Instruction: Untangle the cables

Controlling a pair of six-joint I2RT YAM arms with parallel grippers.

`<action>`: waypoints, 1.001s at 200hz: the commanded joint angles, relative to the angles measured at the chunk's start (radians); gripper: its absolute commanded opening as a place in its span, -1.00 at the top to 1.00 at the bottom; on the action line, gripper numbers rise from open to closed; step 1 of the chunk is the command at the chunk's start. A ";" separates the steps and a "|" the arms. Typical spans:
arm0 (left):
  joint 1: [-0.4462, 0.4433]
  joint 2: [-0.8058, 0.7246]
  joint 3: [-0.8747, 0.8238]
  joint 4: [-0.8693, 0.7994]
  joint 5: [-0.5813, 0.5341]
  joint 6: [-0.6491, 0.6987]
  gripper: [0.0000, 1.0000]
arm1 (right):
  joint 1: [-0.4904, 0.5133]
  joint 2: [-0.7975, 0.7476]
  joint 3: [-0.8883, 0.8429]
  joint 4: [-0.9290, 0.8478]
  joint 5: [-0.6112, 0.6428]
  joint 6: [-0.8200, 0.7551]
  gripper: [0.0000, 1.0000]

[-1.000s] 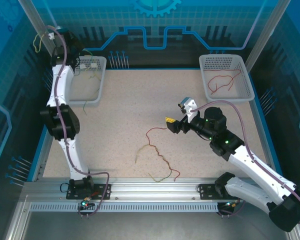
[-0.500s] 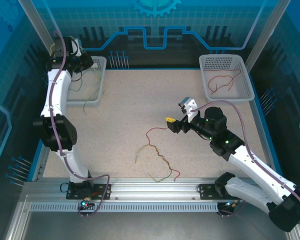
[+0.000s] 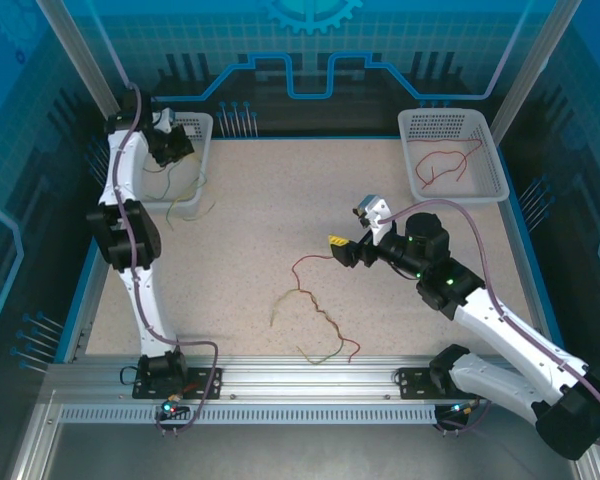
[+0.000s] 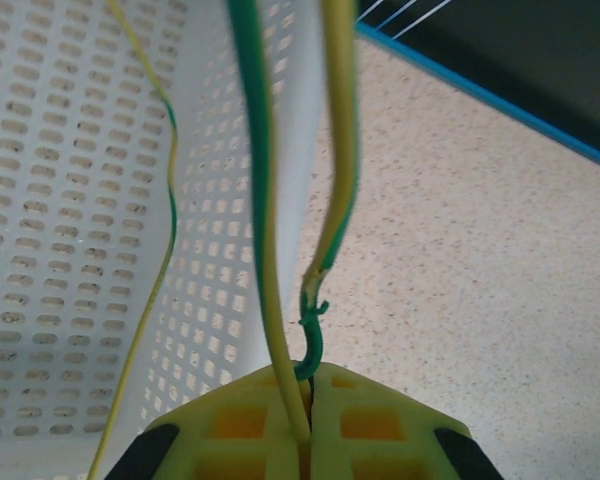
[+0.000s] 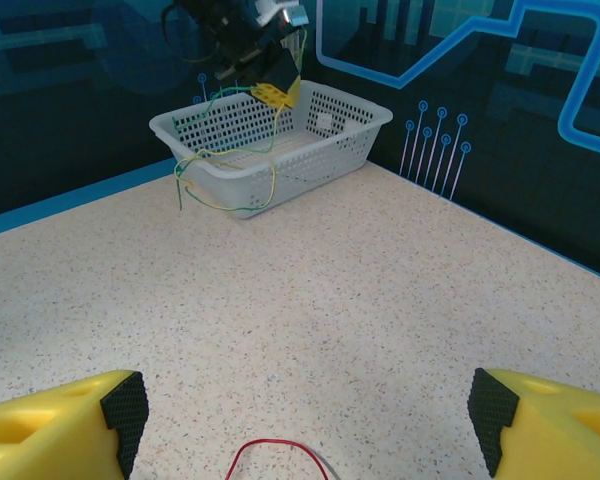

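My left gripper hangs over the white left basket, shut on a yellow-green cable pinched between its yellow fingertips. That cable trails across the basket and droops over its front wall onto the table. A tangle of red and yellow-green cables lies mid-table near the front. My right gripper hovers open just right of the tangle's red loop, with nothing between its fingers. One red cable lies in the right basket.
In the right wrist view the left basket stands at the far edge with the left gripper above it. Blue walls and a raised rim bound the speckled table. Bare tabletop lies between the baskets.
The left arm has swung down from high at the back left to over the left basket, bringing the yellow-green cable along. The right arm has stayed still.
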 commanded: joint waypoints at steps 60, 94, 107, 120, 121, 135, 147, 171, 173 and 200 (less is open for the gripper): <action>0.043 0.161 0.132 -0.099 0.077 -0.065 1.00 | -0.012 0.005 -0.013 0.048 -0.018 0.023 -0.73; 0.058 0.189 0.176 -0.068 0.077 -0.084 -0.16 | -0.012 0.005 -0.014 0.050 -0.021 0.031 -0.73; 0.058 0.174 0.181 -0.045 0.065 -0.097 -0.35 | -0.012 0.007 -0.012 0.047 -0.024 0.028 -0.73; 0.059 0.152 0.191 -0.026 0.051 -0.113 -0.37 | -0.010 0.007 -0.007 0.043 -0.029 0.027 -0.73; 0.059 0.150 0.192 -0.025 0.049 -0.115 -0.38 | -0.010 0.007 -0.007 0.043 -0.029 0.027 -0.73; 0.059 0.120 0.202 -0.010 0.033 -0.139 -0.48 | -0.012 0.007 -0.001 0.038 -0.025 0.025 -0.73; 0.058 0.091 0.205 -0.007 0.022 -0.163 -0.45 | -0.012 0.005 -0.002 0.041 -0.023 0.025 -0.73; 0.050 0.040 0.206 -0.045 -0.031 -0.165 -0.47 | -0.009 0.004 -0.001 0.043 -0.022 0.024 -0.73; 0.049 0.038 0.209 -0.051 -0.039 -0.163 -0.46 | -0.010 0.004 -0.001 0.041 -0.022 0.025 -0.73; 0.031 -0.005 0.221 -0.118 -0.188 -0.094 -0.46 | -0.009 0.002 -0.005 0.042 -0.026 0.022 -0.73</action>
